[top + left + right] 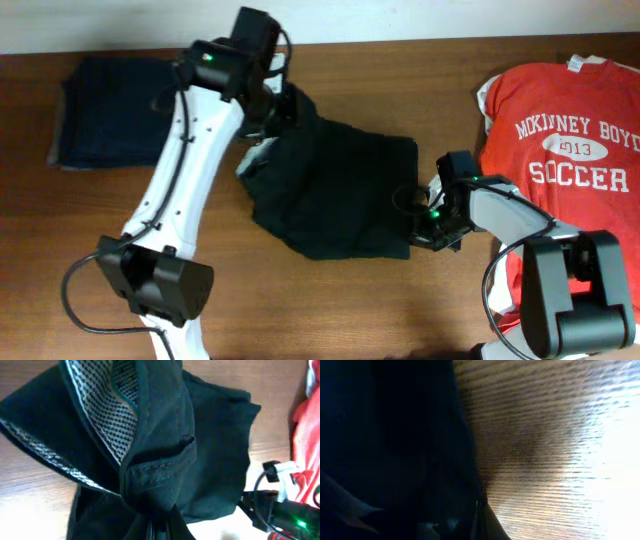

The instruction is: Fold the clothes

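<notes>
In the overhead view, black shorts [335, 195] are seen spread on the middle of the wooden desk [340, 305]. Their far left corner is raised and bunched under the left end effector [272, 108], which is closed on that cloth. The right end effector [418, 228] is placed at the near right corner of the shorts, touching the edge. A folded navy garment [100, 110] is laid at the far left. A red soccer T-shirt [570, 150] is spread at the right edge, well apart from the shorts.

In the left wrist view, the black shorts [165, 460] are shown hanging from the left end effector [157, 529], with the fabric gathered into a pinch at the bottom of the frame. A checked mesh lining [107, 415] is turned outward, and a stitched pocket flap [160, 467] is visible. The red T-shirt [306, 455] is seen at the right.

In the right wrist view, dark cloth [395, 445] is seen on the left and bare desk [555, 450] on the right. The picture is blurred, but the right end effector [483, 521] is closed.
</notes>
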Motion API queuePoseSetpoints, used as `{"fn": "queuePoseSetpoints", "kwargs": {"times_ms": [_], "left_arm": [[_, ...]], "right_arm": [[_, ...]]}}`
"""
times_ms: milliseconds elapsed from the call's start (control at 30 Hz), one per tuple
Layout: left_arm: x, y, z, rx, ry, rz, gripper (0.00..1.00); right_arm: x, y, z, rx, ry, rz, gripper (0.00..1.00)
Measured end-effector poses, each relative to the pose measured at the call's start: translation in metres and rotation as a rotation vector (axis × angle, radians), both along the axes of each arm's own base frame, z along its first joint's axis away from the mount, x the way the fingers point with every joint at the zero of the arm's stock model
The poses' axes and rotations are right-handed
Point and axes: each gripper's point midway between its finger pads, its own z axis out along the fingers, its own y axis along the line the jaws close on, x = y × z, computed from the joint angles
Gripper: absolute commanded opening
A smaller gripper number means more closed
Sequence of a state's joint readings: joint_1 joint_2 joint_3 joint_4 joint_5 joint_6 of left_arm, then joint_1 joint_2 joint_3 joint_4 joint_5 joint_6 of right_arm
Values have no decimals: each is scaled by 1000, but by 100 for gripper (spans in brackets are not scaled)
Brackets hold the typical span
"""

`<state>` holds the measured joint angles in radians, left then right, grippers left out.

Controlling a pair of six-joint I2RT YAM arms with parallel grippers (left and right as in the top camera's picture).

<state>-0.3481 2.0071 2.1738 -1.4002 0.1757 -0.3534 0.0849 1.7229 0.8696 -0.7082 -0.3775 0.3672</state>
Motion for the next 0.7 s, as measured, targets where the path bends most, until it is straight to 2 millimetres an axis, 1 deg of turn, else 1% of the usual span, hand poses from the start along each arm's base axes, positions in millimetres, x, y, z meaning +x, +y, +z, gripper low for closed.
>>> {"fn": "queuePoseSetpoints", "kwargs": {"times_ms": [33, 67, 133, 167, 200, 267, 300, 433, 467, 500, 533, 567, 600, 633, 667, 700], "left_arm": [[-2, -13, -1, -6, -6, -19, 1], [-2, -21, -5, -7, -1, -29, 1], [3, -38, -24, -7, 21, -36, 1], [5, -53, -39, -12, 41, -49, 1], [4, -67, -48, -27, 56, -62, 1], [-1, -86, -50, -45, 54, -89, 1], [-5, -93, -50, -48, 53, -101, 1], [-12, -105, -50, -50, 49, -127, 1], [-13, -108, -50, -51, 50, -130, 32], [-15, -110, -50, -51, 50, -137, 46], [-16, -113, -49, -53, 49, -139, 46], [-14, -121, -46, -80, 30, -150, 46], [-13, -128, -44, -108, 23, -160, 54], [-7, -141, -36, -176, -8, -182, 59], [-6, -149, -31, -217, -17, -198, 59], [-5, -157, -24, -265, -26, -214, 59]], "right_arm": [[-4, 2, 0, 13, 6, 0, 4], [-7, 3, 0, 24, 11, 0, 4], [-8, 4, 0, 29, 14, 0, 4], [-9, 5, 0, 33, 15, 0, 4], [-9, 5, 0, 35, 16, 0, 4], [-9, 5, -1, 36, 17, 0, 4], [-10, 5, 0, 38, 18, 0, 4], [-10, 5, 0, 38, 18, 0, 4], [-10, 5, 0, 38, 18, 1, 4], [-10, 5, 0, 38, 18, 0, 4], [-9, 5, 0, 39, 18, -1, 4], [-13, 2, 1, 37, 40, -13, 5], [-19, -3, 0, 34, 75, -30, 4], [-29, -16, 7, 12, 149, -57, 4], [-28, -31, 16, 0, 178, -92, 4], [-22, -47, 32, -6, 183, -130, 4]]}}
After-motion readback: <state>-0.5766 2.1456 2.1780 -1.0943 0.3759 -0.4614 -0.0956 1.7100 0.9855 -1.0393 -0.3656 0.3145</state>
